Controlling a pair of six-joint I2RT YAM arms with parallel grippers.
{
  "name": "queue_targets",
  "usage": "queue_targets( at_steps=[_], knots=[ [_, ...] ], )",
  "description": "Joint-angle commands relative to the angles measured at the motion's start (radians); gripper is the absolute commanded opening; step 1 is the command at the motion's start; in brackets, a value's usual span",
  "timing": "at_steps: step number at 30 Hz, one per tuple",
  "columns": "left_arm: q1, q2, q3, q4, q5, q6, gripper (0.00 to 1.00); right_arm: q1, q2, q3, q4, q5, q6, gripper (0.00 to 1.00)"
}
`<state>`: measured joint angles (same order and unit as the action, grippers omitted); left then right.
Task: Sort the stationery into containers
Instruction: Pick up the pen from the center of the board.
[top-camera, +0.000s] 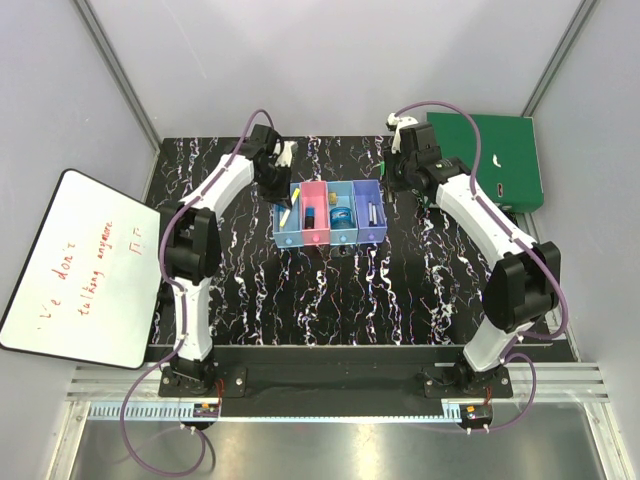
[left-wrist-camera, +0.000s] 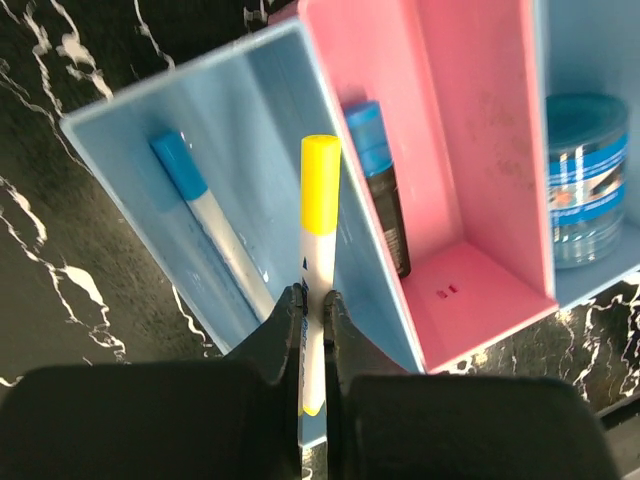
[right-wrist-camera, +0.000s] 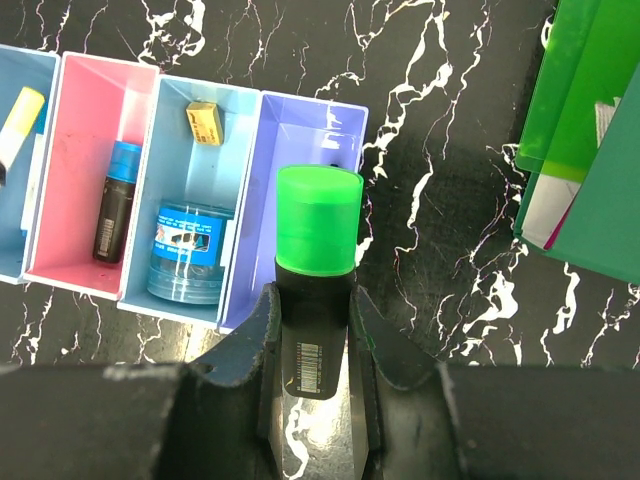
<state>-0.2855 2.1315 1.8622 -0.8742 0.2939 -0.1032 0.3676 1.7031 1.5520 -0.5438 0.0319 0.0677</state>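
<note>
The containers (top-camera: 318, 236) are a row of four joined bins in mid-table. My left gripper (left-wrist-camera: 317, 300) is shut on the yellow-and-white pen (left-wrist-camera: 320, 190), holding it over the left light blue bin (left-wrist-camera: 250, 110), where a blue-capped white marker (left-wrist-camera: 205, 220) lies. The pink bin (left-wrist-camera: 470, 150) holds a dark marker with a blue cap (left-wrist-camera: 385, 200). A round blue object (right-wrist-camera: 185, 265) and a small yellowish piece (right-wrist-camera: 203, 120) sit in the second light blue bin. My right gripper (right-wrist-camera: 318, 310) is shut on the green-capped dark marker (right-wrist-camera: 318, 225), just to the right of the purple bin (right-wrist-camera: 300, 120).
A big green folder (top-camera: 495, 160) lies at the back right, close to the right arm. A whiteboard (top-camera: 85, 265) with red writing hangs over the table's left edge. A small grey-white stick (top-camera: 370, 213) lies in the purple bin.
</note>
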Motion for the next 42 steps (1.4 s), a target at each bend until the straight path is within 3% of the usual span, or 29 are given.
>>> queue_targets(
  at_steps=[1,25,26,30,33,42],
  knots=[
    [0.005,-0.031,0.065,0.029,0.007,-0.01,0.0,0.007,-0.01,0.036,0.034,-0.023,-0.017,0.0],
    [0.009,0.01,0.009,0.052,-0.056,0.039,0.01,0.125,0.122,0.236,0.059,-0.078,-0.005,0.0],
    [0.009,0.011,0.008,0.053,-0.056,0.039,0.03,0.128,0.128,0.241,0.062,-0.079,-0.003,0.0],
    [0.009,0.021,0.005,0.055,-0.049,0.04,0.27,0.154,0.174,0.279,0.067,-0.087,-0.003,0.0],
    [0.011,0.028,0.005,0.058,-0.042,0.043,0.34,0.171,0.216,0.319,0.071,-0.089,-0.006,0.0],
    [0.029,-0.016,0.005,0.061,0.002,0.05,0.34,0.191,0.342,0.428,0.087,-0.082,-0.011,0.0]
  ],
)
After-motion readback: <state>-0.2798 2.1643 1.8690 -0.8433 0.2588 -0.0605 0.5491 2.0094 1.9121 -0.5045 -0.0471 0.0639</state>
